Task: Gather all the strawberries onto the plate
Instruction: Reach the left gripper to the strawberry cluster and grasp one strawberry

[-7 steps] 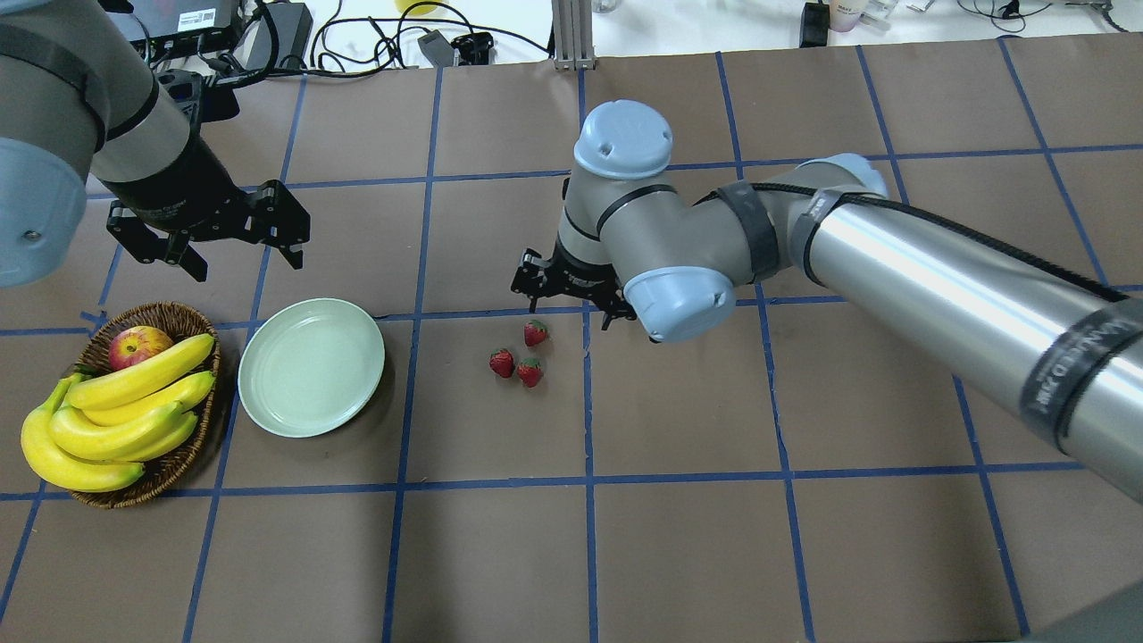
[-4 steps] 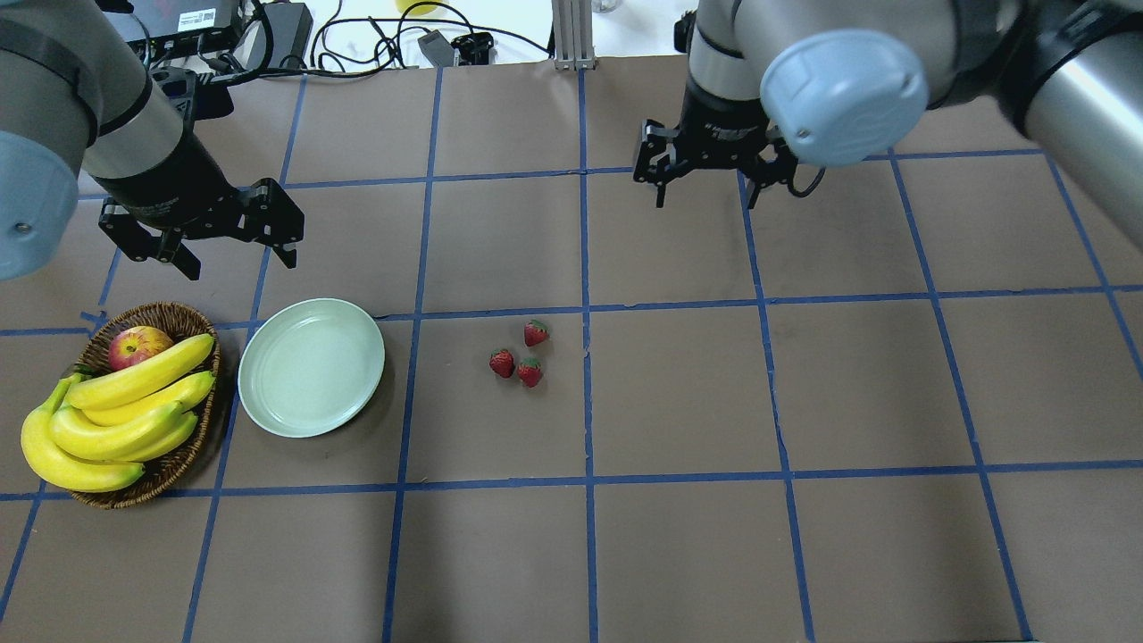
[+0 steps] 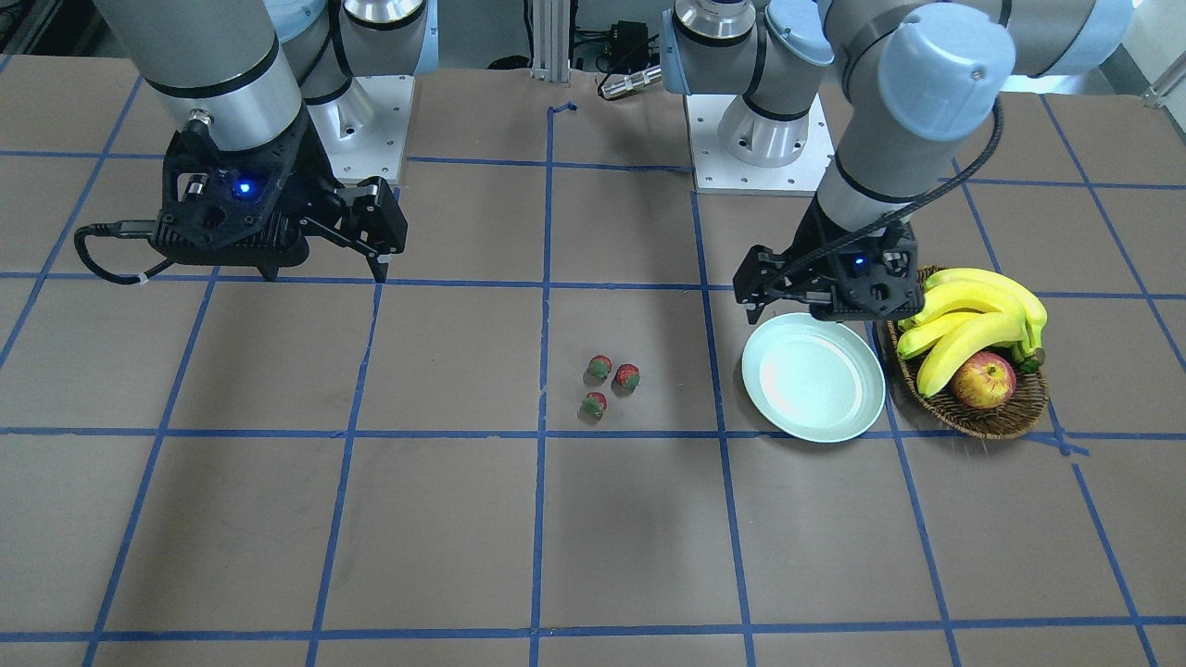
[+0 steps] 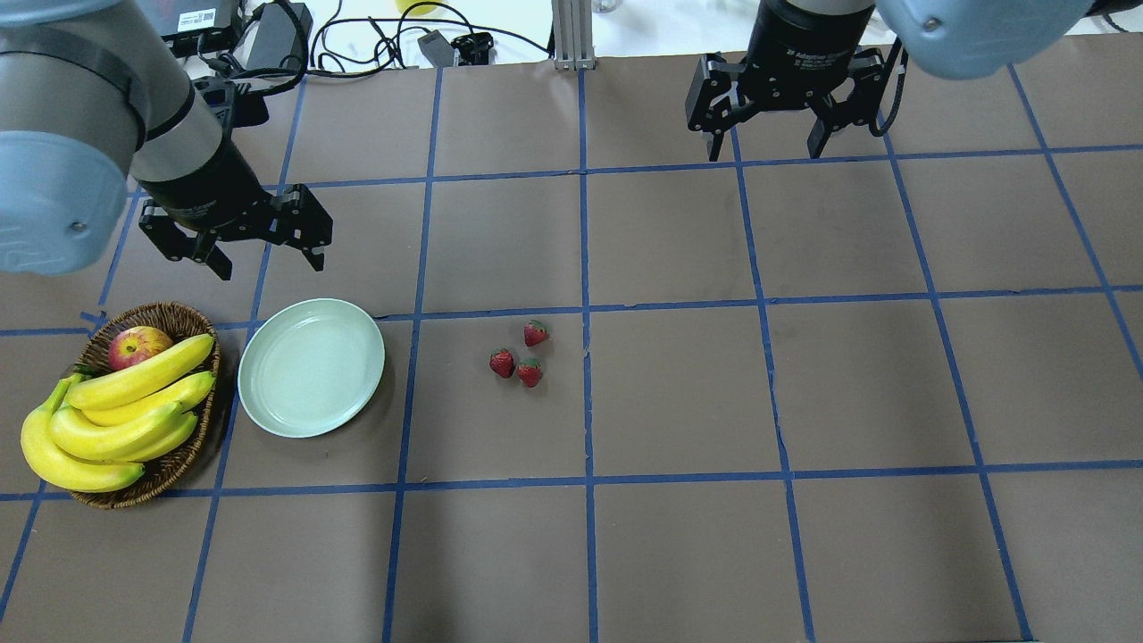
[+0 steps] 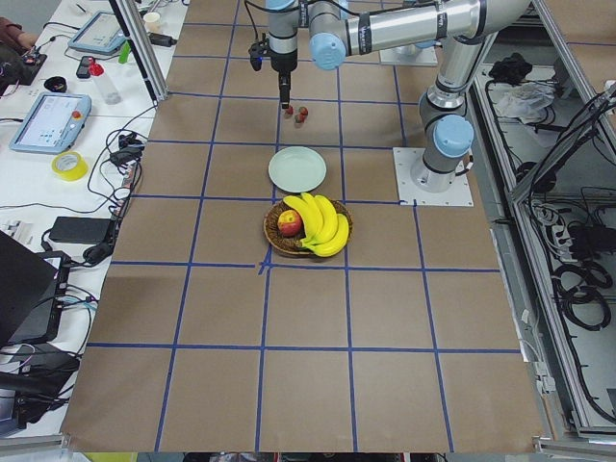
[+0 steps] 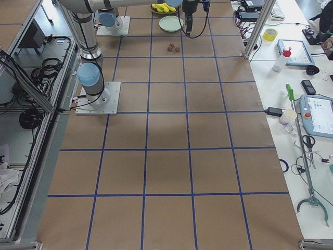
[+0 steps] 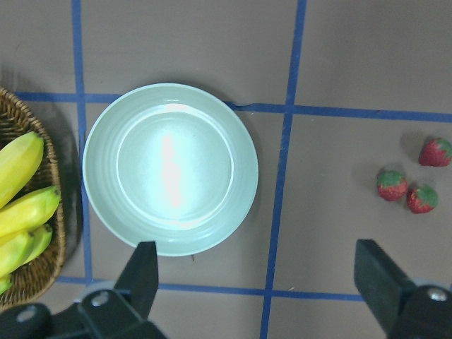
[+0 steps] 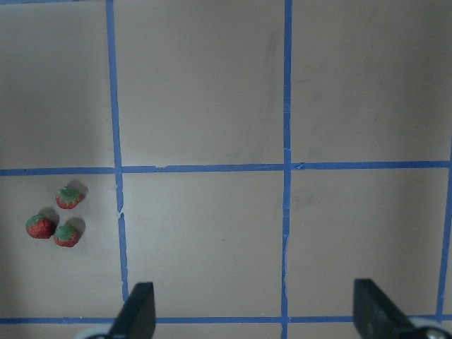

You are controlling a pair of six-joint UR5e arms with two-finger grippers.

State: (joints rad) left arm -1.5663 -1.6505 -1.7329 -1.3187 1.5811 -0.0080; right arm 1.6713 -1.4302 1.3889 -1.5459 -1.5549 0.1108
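Note:
Three small red strawberries [image 4: 536,333] [image 4: 502,363] [image 4: 530,372] lie in a tight cluster on the brown table near its middle; they also show in the front view [image 3: 628,375] and in both wrist views [image 7: 392,184] [image 8: 40,226]. The pale mint plate [image 4: 311,367] [image 3: 813,376] [image 7: 169,167] sits to their left with nothing on it. My left gripper [image 4: 268,263] hangs open above the table just beyond the plate's far rim. My right gripper [image 4: 764,150] is open and holds nothing, high near the far edge, well away from the strawberries.
A wicker basket [image 4: 183,460] holding bananas [image 4: 116,411] and a red-yellow apple [image 4: 138,346] stands just left of the plate. Cables and power bricks [image 4: 295,36] lie beyond the table's far edge. Blue tape lines grid the brown surface.
My right arm has drawn back from just beside the strawberries to the far edge of the table. The left gripper shifted slightly right and toward the plate. The strawberries have not moved.

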